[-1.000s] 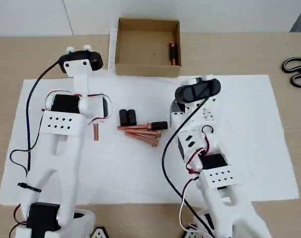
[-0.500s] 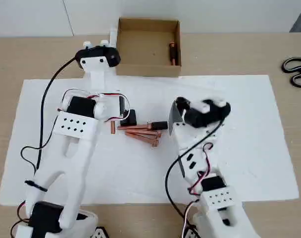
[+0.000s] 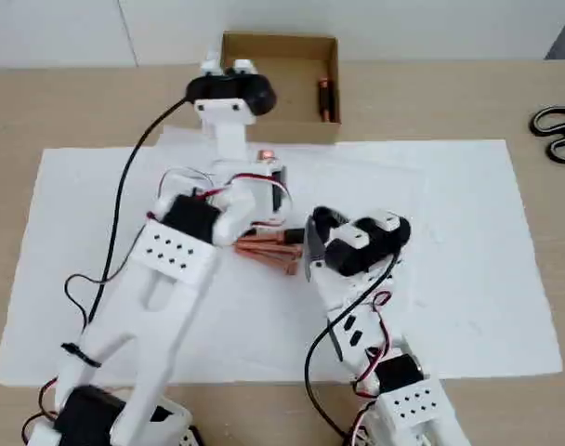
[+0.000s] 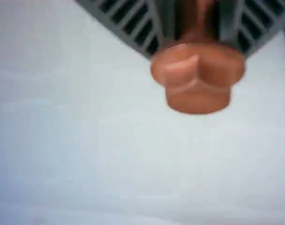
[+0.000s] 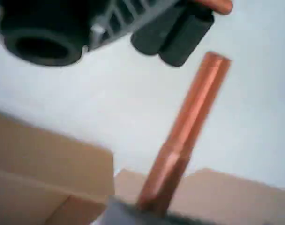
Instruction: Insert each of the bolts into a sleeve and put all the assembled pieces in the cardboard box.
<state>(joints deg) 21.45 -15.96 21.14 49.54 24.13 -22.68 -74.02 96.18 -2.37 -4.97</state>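
My left gripper (image 3: 271, 182) is shut on a copper bolt (image 3: 266, 156), just in front of the cardboard box (image 3: 278, 132). The left wrist view shows its hex head (image 4: 196, 79) close up, over the white mat. In the right wrist view this bolt (image 5: 189, 126) stands tilted before the box (image 5: 48, 154). My right gripper (image 3: 310, 243) sits at the right end of several loose bolts (image 3: 269, 249). One black sleeve (image 5: 37, 40) lies right against it, hollow end showing. Two more sleeves (image 5: 175, 33) lie side by side on the mat. One assembled piece (image 3: 324, 98) lies in the box.
The white mat (image 3: 450, 232) covers the middle of the wooden table. Scissors (image 3: 557, 130) lie at the far right edge. The left arm's body hides part of the mat around the sleeves.
My left arm has swung right and toward the box, carrying the bolt from the mat's left side. My right arm has shifted left and down, to the loose bolts.
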